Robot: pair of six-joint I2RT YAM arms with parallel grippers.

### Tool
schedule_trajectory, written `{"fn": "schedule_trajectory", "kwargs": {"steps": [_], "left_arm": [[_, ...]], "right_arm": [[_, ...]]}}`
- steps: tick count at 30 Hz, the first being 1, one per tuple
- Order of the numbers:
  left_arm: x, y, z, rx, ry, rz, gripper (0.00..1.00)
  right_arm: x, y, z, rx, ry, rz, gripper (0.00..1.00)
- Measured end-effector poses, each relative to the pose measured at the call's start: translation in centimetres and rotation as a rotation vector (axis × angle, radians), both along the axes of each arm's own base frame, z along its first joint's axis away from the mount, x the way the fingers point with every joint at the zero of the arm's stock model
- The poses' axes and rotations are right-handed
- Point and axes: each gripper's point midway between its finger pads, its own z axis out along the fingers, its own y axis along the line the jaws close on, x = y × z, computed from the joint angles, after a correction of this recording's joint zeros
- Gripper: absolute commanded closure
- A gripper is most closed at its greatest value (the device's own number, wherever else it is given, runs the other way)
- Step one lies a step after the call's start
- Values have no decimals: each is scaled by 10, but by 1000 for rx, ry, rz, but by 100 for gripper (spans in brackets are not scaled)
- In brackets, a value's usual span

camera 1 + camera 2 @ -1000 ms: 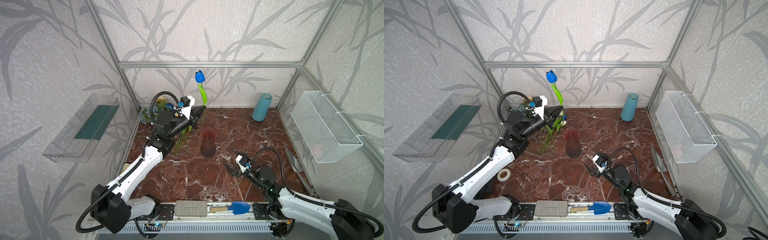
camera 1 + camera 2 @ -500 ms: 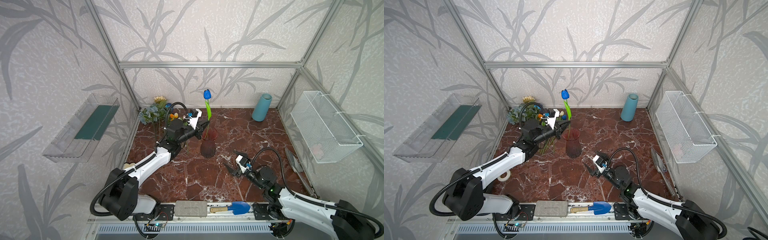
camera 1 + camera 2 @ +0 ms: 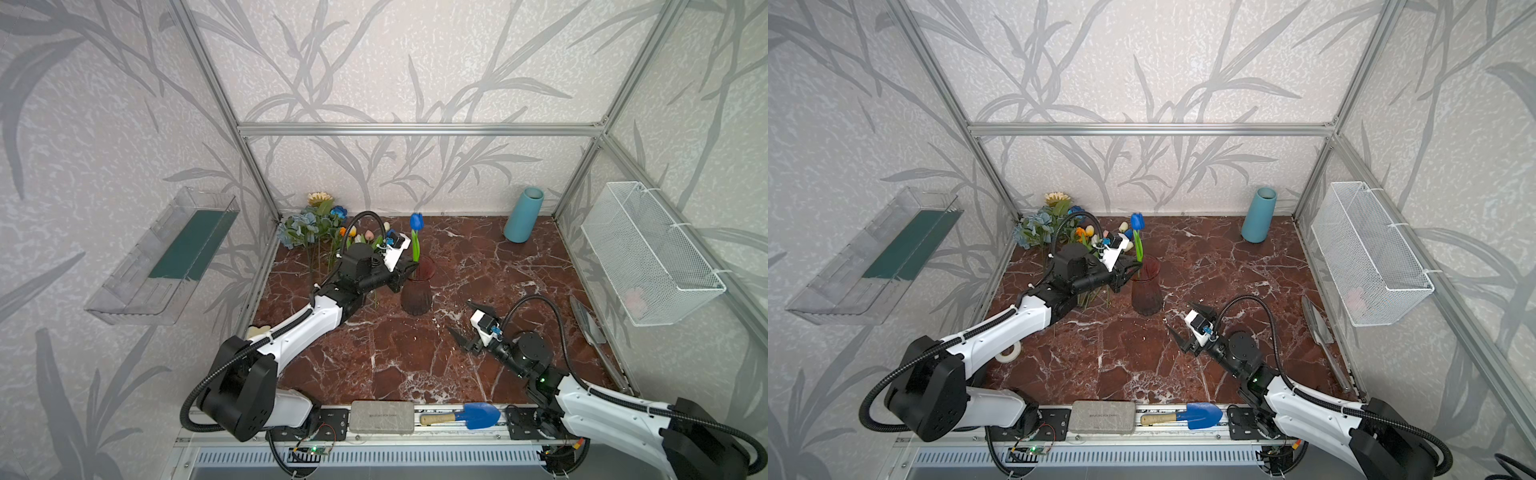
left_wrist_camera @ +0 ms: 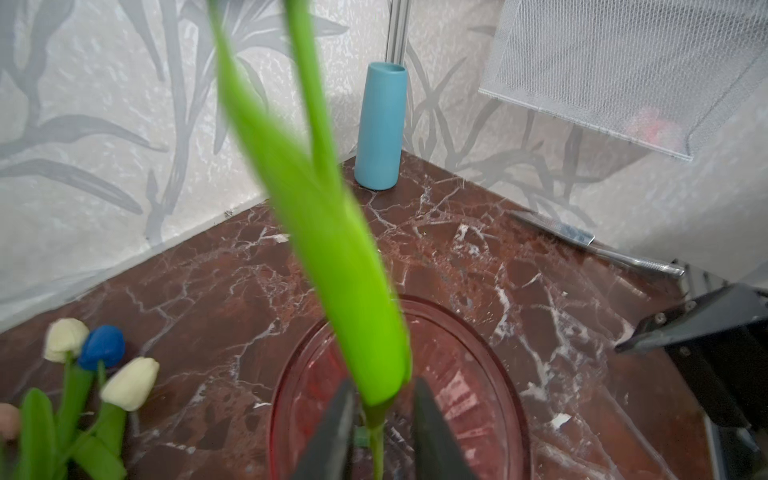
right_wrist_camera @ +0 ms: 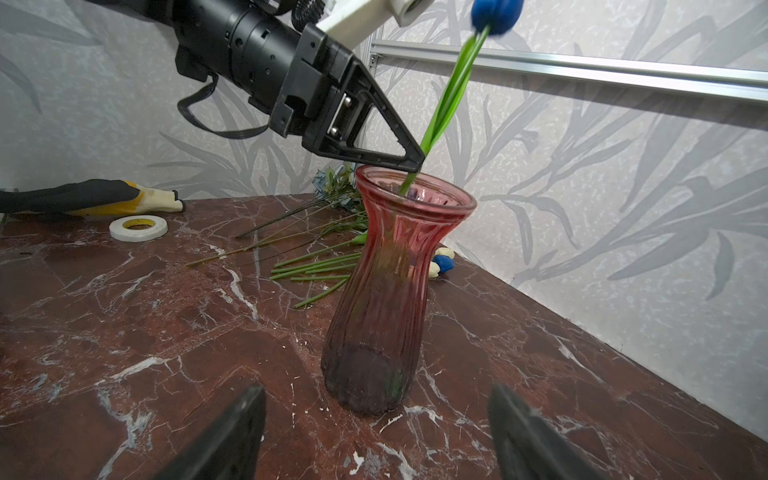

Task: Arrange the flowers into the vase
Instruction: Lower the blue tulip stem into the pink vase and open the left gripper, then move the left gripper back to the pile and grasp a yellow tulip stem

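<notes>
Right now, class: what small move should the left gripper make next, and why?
Probably back the left gripper away from the vase: its jaws stand apart on either side of the tulip stem, whose end is already inside.

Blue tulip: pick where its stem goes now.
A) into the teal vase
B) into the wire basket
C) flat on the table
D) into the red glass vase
D: the blue tulip has its stem passing down through the mouth of the red glass vase.
</notes>
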Motion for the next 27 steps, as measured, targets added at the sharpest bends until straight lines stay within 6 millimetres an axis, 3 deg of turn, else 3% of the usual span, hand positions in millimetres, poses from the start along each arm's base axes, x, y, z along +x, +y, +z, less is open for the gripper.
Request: {"fn": "schedule_trajectory", "kwargs": {"steps": [10, 14, 17, 21, 24, 27], "left_arm": [[0, 11, -3, 83, 4, 38, 57], [14, 30, 1, 109, -17, 138, 47], [40, 67, 2, 121, 7, 301, 47], [87, 144, -11, 123, 127, 606, 48], [118, 196, -46, 167, 288, 786, 48], [132, 222, -96, 268, 464, 880, 48]], "right_arm": [[0, 0, -1, -2, 2, 1, 16], [0, 0, 0, 0, 0, 0, 16], [0, 0, 1, 3, -2, 0, 16], [0, 0, 1, 3, -3, 1, 16], [0, 0, 1, 2, -1, 1, 16], [0, 0, 1, 2, -1, 1, 16]]}}
